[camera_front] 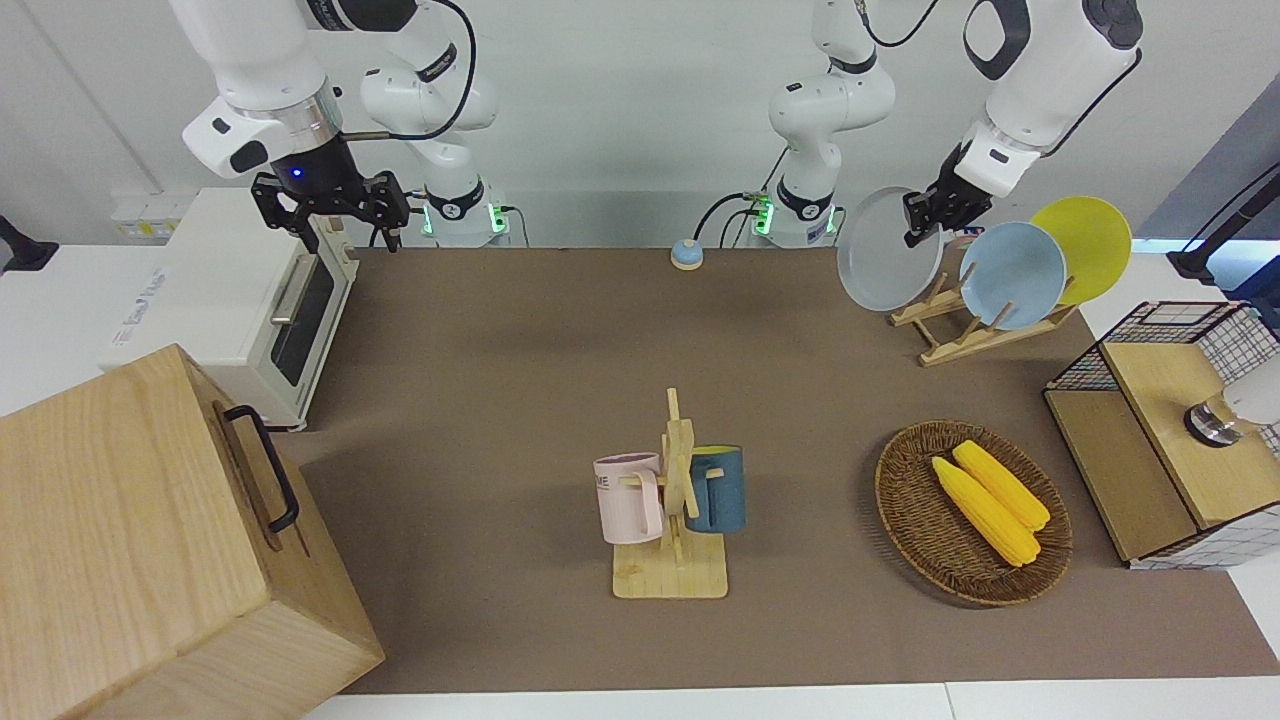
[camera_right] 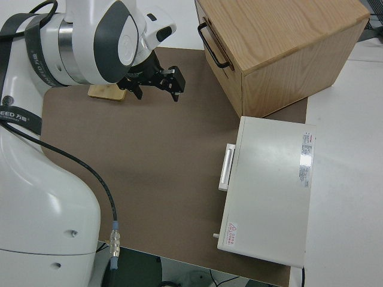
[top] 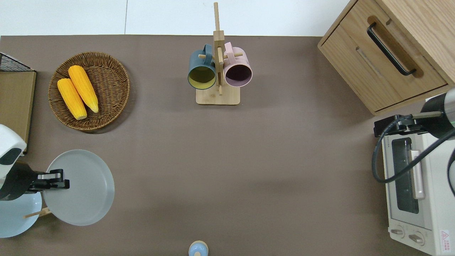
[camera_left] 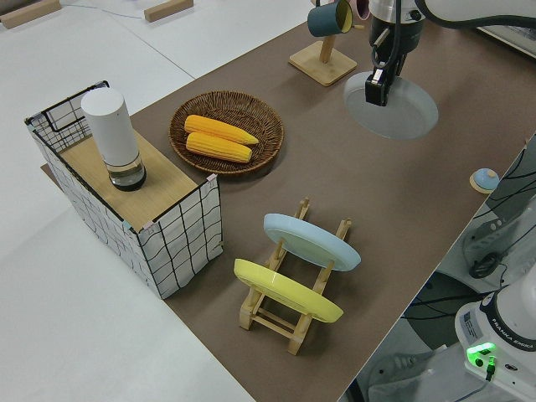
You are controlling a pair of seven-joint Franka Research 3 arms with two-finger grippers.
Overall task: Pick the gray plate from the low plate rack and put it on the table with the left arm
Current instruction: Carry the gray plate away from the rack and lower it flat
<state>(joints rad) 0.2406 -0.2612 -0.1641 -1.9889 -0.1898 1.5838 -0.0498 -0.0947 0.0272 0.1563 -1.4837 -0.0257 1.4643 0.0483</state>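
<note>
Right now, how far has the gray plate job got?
Done: the gray plate is out of the low plate rack, where only the blue plate and yellow plate remain. In hand: the left pincer grips its rim, holding it in the air. Left: lowering it onto the table and releasing. The right arm is parked.

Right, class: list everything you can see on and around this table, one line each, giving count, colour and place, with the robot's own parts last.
gray plate: 1, pale gray, held in the air
low plate rack: 1, light wood, left arm's end
light blue plate: 1, in rack
yellow plate: 1, in rack
wicker basket: 1, brown, farther than the rack
corn cobs: 2, yellow, in basket
mug stand: 1, wood, table's farther edge
mugs: 2, blue and pink, on stand
wooden cabinet: 1, right arm's end
toaster oven: 1, white, beside cabinet
table: 1, brown
left gripper: holds gray plate's rim
right gripper: parked
</note>
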